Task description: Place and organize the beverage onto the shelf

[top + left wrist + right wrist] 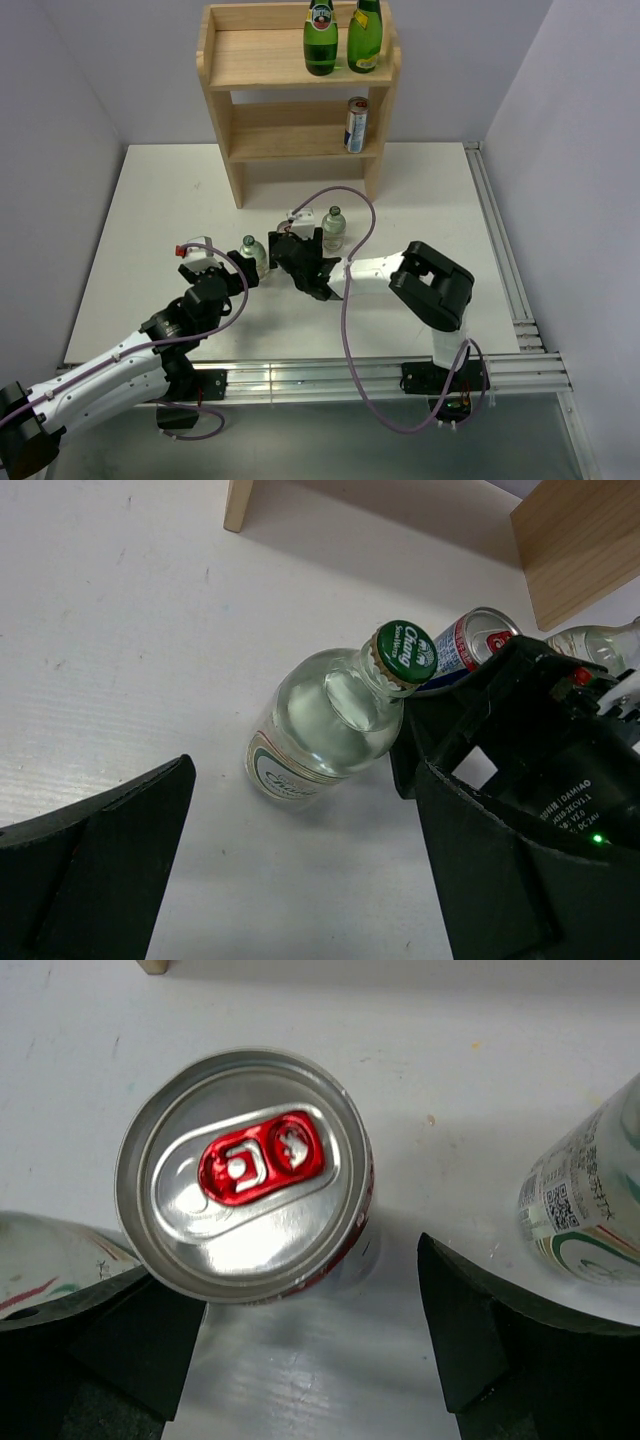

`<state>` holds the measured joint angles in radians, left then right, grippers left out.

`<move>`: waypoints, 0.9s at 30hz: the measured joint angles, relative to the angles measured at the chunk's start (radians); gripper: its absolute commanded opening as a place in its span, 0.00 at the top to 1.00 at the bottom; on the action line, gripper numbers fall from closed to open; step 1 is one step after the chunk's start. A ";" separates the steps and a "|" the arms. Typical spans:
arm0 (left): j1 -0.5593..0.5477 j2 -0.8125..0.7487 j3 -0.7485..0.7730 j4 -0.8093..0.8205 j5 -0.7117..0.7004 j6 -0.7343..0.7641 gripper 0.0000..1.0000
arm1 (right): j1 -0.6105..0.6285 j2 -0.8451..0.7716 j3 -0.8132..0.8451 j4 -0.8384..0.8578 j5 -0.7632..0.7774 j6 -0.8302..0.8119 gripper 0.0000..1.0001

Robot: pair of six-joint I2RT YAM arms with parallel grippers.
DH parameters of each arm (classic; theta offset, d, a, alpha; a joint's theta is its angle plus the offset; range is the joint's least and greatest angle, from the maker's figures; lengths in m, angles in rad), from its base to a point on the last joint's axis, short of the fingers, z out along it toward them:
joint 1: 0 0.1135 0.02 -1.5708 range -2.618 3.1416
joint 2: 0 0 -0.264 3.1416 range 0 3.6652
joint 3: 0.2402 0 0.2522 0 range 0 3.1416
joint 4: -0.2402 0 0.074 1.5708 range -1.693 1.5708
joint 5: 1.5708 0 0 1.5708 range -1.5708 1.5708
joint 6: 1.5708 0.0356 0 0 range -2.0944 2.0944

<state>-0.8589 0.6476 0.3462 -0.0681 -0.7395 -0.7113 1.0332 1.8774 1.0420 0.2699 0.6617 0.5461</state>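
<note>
The wooden shelf (262,62) stands at the back, with two green bottles (320,40) on its top tier and a can (356,124) on the middle tier. A clear green-capped bottle (335,715) stands on the table just ahead of my left gripper (310,880), which is open wide and apart from it. My right gripper (300,1300) is open around a silver can with a red tab (243,1175). The can sits close against the left finger (130,1335), with a gap to the right one. In the top view the right gripper (285,245) covers this can.
A second clear bottle (333,228) stands just right of the right gripper and shows at the right wrist view's edge (590,1210). The two grippers are close together, with the green-capped bottle (253,252) between them. Grey walls enclose the table on three sides.
</note>
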 measured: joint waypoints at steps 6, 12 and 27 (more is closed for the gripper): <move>0.000 0.000 0.000 0.000 0.000 0.000 0.01 | -0.027 0.035 0.023 0.029 0.000 -0.008 0.12; 0.000 0.001 0.000 0.000 0.000 0.000 0.01 | -0.038 0.104 0.054 0.059 0.004 -0.017 0.25; 0.000 0.002 0.000 0.000 0.000 0.000 0.01 | -0.029 0.058 0.023 0.024 0.070 -0.053 0.92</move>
<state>-0.8589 0.6498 0.3462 -0.0681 -0.7391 -0.7109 1.0042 1.9350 1.0645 0.2943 0.7319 0.4927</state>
